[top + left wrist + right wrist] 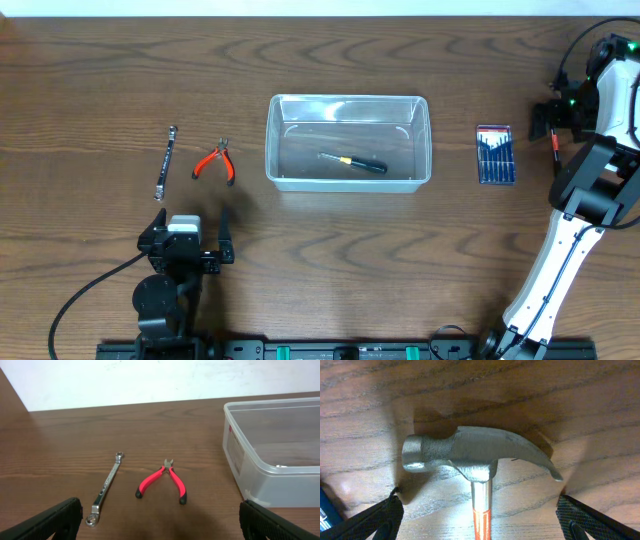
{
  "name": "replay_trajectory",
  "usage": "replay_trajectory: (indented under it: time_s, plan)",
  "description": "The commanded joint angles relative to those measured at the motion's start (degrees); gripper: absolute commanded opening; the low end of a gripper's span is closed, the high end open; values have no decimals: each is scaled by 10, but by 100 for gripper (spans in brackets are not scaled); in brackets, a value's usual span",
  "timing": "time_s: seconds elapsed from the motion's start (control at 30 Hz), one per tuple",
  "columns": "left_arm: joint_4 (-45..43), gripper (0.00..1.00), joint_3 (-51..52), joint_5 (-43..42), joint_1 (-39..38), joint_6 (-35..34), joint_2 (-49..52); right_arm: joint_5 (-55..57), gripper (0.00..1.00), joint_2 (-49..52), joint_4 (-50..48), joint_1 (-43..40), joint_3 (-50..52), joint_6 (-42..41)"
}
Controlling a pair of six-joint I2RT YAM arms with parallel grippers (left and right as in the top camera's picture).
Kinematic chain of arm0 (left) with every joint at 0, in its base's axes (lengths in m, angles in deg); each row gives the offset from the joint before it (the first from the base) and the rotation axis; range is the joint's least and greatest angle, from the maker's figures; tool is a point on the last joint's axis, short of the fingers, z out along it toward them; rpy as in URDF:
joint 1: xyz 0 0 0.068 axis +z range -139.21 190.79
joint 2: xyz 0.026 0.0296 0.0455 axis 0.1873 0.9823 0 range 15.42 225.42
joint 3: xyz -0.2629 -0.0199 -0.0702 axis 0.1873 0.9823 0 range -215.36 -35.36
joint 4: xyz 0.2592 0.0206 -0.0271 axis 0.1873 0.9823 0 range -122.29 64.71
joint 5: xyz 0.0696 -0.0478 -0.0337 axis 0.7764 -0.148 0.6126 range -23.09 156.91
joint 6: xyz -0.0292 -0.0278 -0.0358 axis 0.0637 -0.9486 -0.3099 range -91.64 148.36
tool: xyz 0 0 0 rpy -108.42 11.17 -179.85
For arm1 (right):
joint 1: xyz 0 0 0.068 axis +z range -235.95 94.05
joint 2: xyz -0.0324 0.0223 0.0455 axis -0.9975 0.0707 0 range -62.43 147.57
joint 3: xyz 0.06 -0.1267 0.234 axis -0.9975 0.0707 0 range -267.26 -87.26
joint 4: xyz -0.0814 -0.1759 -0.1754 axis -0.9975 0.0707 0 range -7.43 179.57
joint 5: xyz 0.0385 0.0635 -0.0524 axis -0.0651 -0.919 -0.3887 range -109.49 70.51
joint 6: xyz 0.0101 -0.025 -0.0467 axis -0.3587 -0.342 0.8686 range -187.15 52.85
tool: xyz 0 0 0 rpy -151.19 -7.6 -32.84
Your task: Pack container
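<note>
Packing looks barely begun to us: the container [348, 142] sits mouth-up in the middle of the counter [90, 70], long axis running left to right, with only a screwdriver [352, 163] inside and the wrench [166, 162], pliers [214, 162] and blue case [495, 154] outside. The right end effector [480, 515] hangs spread wide over the hammer [475, 457] (head crosswise, handle running toward the wrist camera), so we judge the next move calls for closing on the handle just below the head. The left end effector [160, 520] is spread wide too, empty, near the pliers.
</note>
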Motion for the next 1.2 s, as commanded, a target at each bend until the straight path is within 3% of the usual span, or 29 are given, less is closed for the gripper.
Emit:
replay_trajectory:
  time_s: [0.0,0.17,0.37,0.7,1.17]
  plan:
    - [5,98,14,4,2,-1,-3,4,99,5,2,1,3,9]
    - [5,98,14,4,2,-1,-3,4,75,5,2,1,3,9]
    - [5,98,14,4,2,-1,-3,4,68,5,2,1,3,9]
    - [5,98,14,4,2,-1,-3,4,43,5,6,1,3,9]
    - [5,98,14,4,2,-1,-3,4,20,5,6,1,3,9]
